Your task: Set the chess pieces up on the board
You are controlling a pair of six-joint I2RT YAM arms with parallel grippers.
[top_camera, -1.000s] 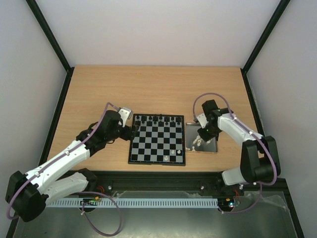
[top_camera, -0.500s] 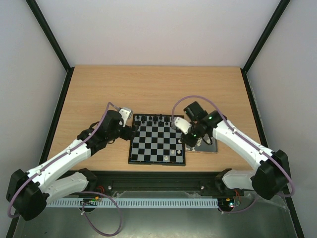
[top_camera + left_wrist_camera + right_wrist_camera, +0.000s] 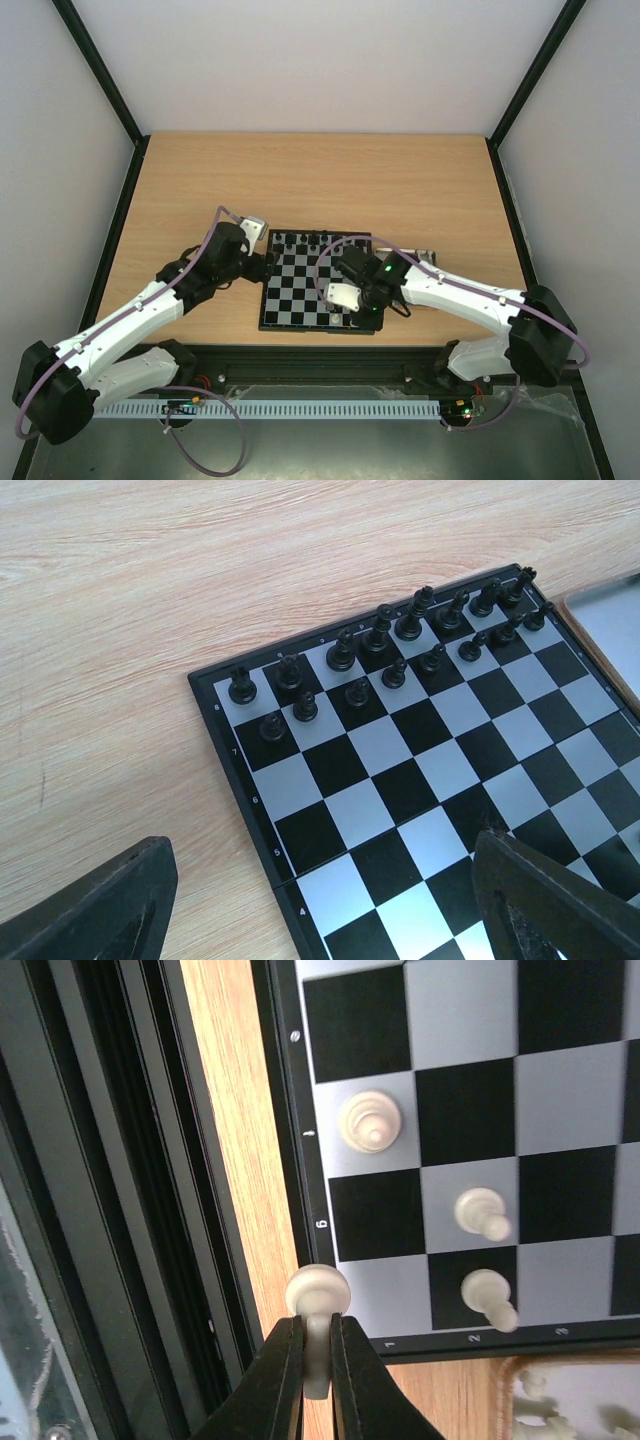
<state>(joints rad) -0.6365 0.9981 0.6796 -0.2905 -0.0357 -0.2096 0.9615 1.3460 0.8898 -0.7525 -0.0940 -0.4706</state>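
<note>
The board [image 3: 300, 290] lies at the table's middle, with black figures along its far rows [image 3: 400, 645]. My right gripper [image 3: 317, 1325] is shut on one of the chess pieces [image 3: 317, 1288], a cream-white figure held just off the board's near right corner [image 3: 350, 1290]. Three more cream-white pieces [image 3: 370, 1122] [image 3: 482, 1212] [image 3: 490, 1297] stand on squares beside that corner. In the top view the right gripper [image 3: 368, 312] hangs over that corner. My left gripper [image 3: 320, 910] stands open and empty, straddling the board's left edge [image 3: 255, 810]; in the top view the left gripper [image 3: 262, 266] sits by that edge.
A metal tray [image 3: 600, 1385] holding more cream-white figures lies right of the board; the right arm covers most of the tray [image 3: 428, 255] in the top view. A black rail [image 3: 120, 1210] runs along the table's near edge, close to the held piece.
The right arm has swung left from the tray to the board's near right corner, carrying a cream-white piece. The left arm has not moved.
</note>
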